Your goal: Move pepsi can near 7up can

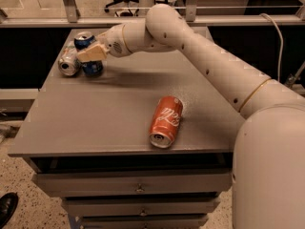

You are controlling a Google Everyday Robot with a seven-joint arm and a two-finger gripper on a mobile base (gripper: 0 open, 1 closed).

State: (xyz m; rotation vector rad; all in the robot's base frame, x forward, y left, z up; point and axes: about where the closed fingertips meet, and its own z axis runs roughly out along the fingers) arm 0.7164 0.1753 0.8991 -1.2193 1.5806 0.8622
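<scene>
Up at the table's [109,109] far-left corner, we see the pepsi can [92,69] standing upright, long axis vertical, silver top up and just showing above the gripper [88,55]. The gripper reaches in from the right and is opening around the can, one tan finger [91,54] lying across its front while the other is hidden behind. Just left of it, touching or very nearly so, the 7up can [68,61] lies on its side, long axis running from the far edge toward us, one silver end facing us. Well apart, near the front edge at mid-right, a red can [166,120] also lies on its side, its opened end toward us and tilted slightly left. The white arm [214,70] crosses the table from the lower right. The table is a flat grey top over a stack of drawers [138,185]. Below we see speckled floor [19,175] and a black shoe [7,209] at the lower left; behind the table runs a metal rail [228,19], with a chair base [125,3] beyond and a pale cable [279,37] at the right.
</scene>
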